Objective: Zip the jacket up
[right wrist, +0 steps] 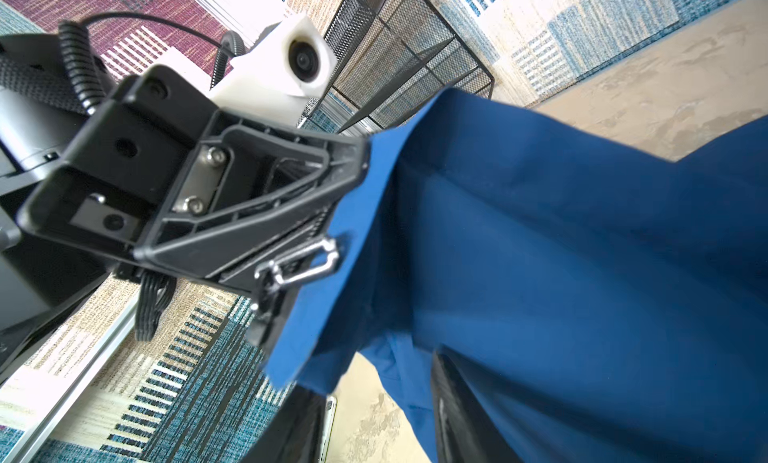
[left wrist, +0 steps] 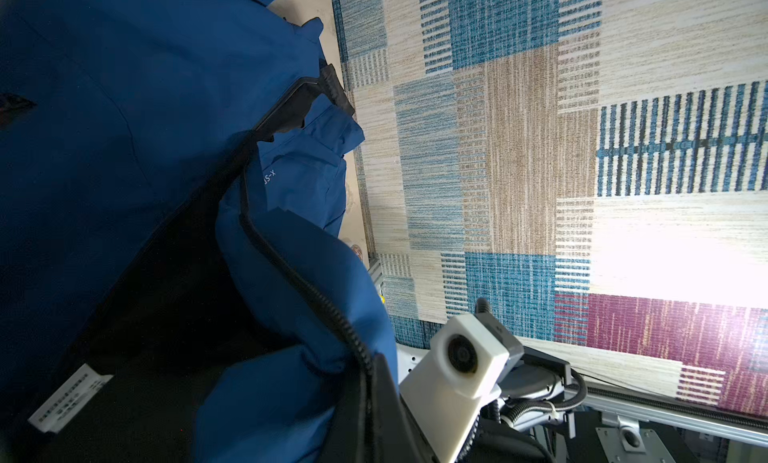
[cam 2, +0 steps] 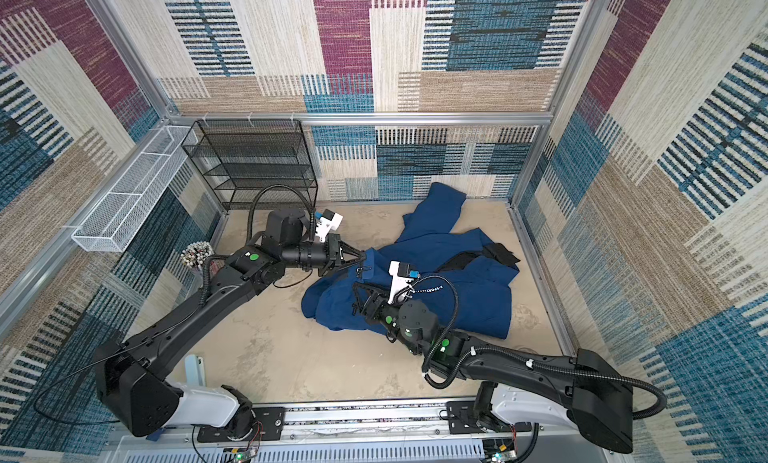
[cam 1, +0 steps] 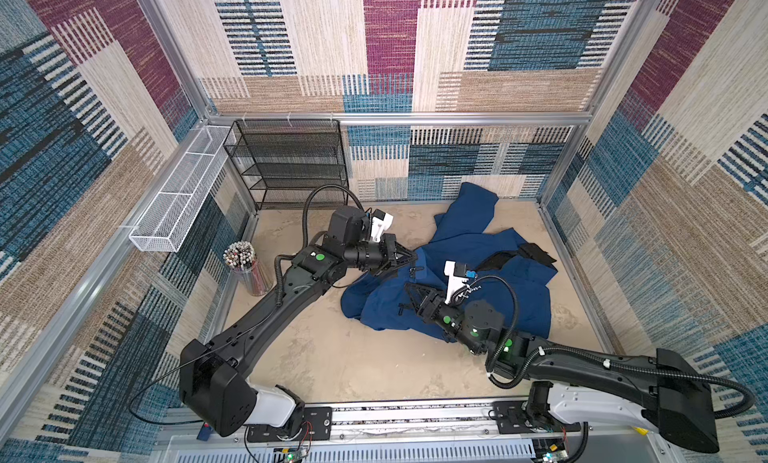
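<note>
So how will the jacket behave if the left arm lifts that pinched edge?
Probably floppy: the jacket lies crumpled in folds and drapes from where the left gripper pinches its edge. Likely light, since that single pinch holds the edge up. The zipper pull hangs free, so it may swing.

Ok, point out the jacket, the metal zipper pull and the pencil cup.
jacket (cam 1: 534,299): in a top view, on its blue front panel.
metal zipper pull (right wrist: 333,253): right wrist view, on the end of its loop.
pencil cup (cam 1: 250,276): in a top view, on its clear wall.
</note>
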`<state>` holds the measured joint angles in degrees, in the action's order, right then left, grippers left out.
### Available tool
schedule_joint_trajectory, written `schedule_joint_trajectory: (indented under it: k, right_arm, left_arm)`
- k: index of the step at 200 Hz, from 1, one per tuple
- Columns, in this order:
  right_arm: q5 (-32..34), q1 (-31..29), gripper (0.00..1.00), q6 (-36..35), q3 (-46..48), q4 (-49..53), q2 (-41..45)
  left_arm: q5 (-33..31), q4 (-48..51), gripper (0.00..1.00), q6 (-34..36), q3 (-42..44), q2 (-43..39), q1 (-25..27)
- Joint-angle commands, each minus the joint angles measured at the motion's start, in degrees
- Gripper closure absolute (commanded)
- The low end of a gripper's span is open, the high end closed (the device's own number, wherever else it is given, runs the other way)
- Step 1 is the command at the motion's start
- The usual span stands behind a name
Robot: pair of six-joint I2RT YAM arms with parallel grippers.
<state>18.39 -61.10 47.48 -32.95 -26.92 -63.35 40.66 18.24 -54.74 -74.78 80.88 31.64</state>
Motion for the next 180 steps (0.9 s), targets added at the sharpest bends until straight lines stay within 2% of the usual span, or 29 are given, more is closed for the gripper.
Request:
schedule_joint_trajectory:
  k: [1,45,93,147,180]
  right_arm:
    - [-2.85,0.54,0.57,-1.32,-0.50,-4.73,-1.03]
    - [-4.69,0.63,0.61,-0.55,-0.67,-6.64,-3.08]
    - [-4.12,1.57,0.71,1.38,1.13,-10.17,-3.27]
    - [-5.42,2.30,0.73,2.09,0.61,-10.87,-4.74]
    - [-6.12,2.37,0.84,1.80,-0.40,-10.16,-5.29]
  left_arm:
    - [0.01,-3.36,1.00,-0.88,0.32,-0.63,-0.09]
    - [-0.16,-3.98,1.00,-1.31,0.47,-0.64,-0.17]
    - [-0.56,-5.03,1.00,-1.93,1.72,-1.40,-0.17]
    - [-0.85,-6.02,1.00,-2.65,2.89,-2.13,-0.17]
    - [-1.02,-5.71,1.00,-2.40,2.55,-2.13,-0.17]
